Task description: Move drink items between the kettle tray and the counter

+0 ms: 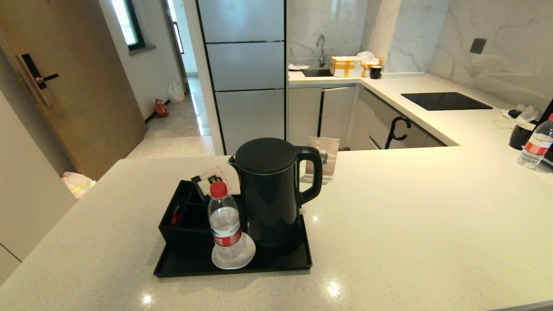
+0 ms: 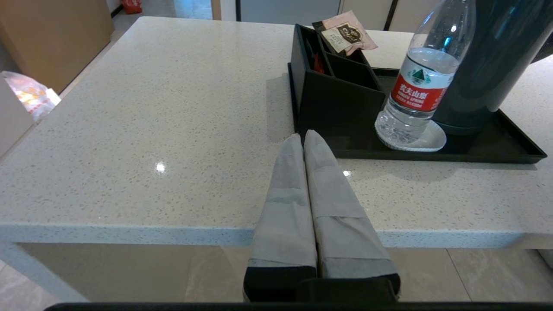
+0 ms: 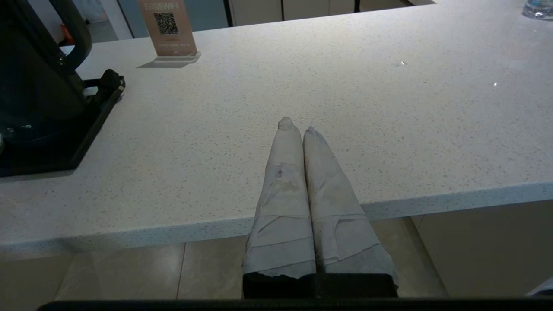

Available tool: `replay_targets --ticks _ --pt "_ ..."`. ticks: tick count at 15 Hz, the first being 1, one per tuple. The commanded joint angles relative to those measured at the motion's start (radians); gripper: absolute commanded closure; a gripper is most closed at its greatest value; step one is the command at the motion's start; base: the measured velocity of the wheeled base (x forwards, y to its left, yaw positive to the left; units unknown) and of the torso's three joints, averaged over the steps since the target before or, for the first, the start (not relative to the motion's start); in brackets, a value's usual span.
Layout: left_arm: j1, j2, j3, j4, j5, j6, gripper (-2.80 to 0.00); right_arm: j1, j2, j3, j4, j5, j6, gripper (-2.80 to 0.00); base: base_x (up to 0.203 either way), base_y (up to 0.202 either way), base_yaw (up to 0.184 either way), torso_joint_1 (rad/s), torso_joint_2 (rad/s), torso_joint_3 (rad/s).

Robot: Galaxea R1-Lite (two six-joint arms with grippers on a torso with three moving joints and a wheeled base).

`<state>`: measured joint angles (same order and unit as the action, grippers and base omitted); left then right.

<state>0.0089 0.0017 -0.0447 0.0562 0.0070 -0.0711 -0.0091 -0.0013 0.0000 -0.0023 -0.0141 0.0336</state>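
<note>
The water bottle (image 1: 224, 228) stands on the white coaster (image 1: 248, 255), beside the kettle (image 1: 272, 194) on the tray (image 1: 302, 259) (easy reach); left gripper (image 2: 303, 138) and right gripper (image 3: 294, 126) fingers pressed together, empty, short of the surface (image 1: 410, 216).

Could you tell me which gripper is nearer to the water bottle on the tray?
Left. The left gripper hangs just short of the tray's front edge, near the water bottle; the right gripper sits to the right of the kettle.
</note>
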Motion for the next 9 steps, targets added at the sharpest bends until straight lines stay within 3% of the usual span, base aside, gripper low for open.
replay_targets --ticks 1,2,9 --pt "0.0 -0.001 0.01 -0.003 -0.007 0.046 0.0 0.0 0.001 0.0 -0.001 0.0 0.0 0.0 0.0 0.0 0.0 0.0 0.0 0.0" --pt "0.0 -0.001 0.021 -0.007 -0.013 0.113 0.0 0.0 0.001 0.0 -0.002 0.0 0.0 0.0 0.0 0.0 0.0 0.0 0.0 0.0" --pt "0.0 -0.002 0.023 -0.009 -0.015 0.117 0.0 0.0 0.001 0.0 -0.002 -0.001 0.014 0.0 0.0 0.0 0.0 0.0 0.0 0.0"
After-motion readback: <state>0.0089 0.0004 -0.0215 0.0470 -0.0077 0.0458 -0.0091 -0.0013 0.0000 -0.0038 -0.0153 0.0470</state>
